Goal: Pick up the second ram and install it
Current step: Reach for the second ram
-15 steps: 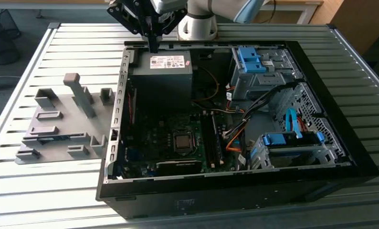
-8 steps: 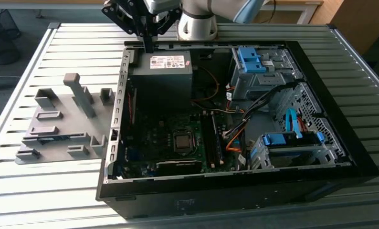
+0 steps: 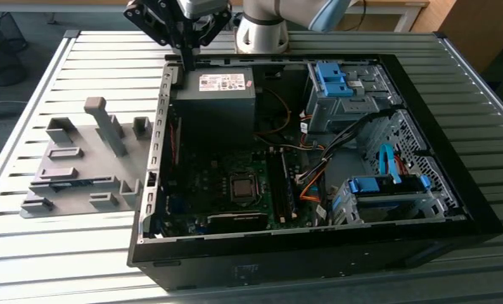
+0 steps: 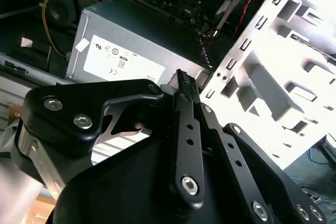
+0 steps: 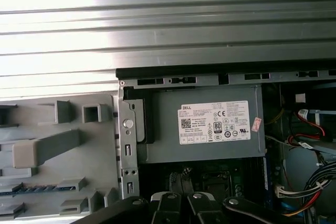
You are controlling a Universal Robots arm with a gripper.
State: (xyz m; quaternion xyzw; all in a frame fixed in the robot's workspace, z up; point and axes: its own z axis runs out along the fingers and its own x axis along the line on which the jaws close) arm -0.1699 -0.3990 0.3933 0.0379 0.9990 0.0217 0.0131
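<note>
1. Slatted metal table (image 3: 82, 57) carries an open black computer case (image 3: 454, 209), lying on its side, with a grey plastic fixture (image 3: 82, 145) just beside it on the exterior view's left.
2. Inside the case sit a grey power supply (image 3: 213, 101) with a pale label, a green motherboard (image 3: 226, 183) and bundles of coloured cables.
3. The arm's gripper (image 3: 187, 65) hangs with its fingers pointing down over the case's far edge, close to the power supply's corner on the fixture side.
4. In the second wrist view the gripper (image 4: 184, 77) has its two black fingers pressed together at the tips, with nothing seen between them.
5. The second ram (image 3: 72, 183) lies flat in a low slot of the fixture, outside the case and well apart from the gripper.
6. In the first wrist view the second ram (image 5: 31, 188) shows as a blue strip among the fixture's grey blocks, with the power supply (image 5: 210, 145) beyond the case's side wall.
</note>
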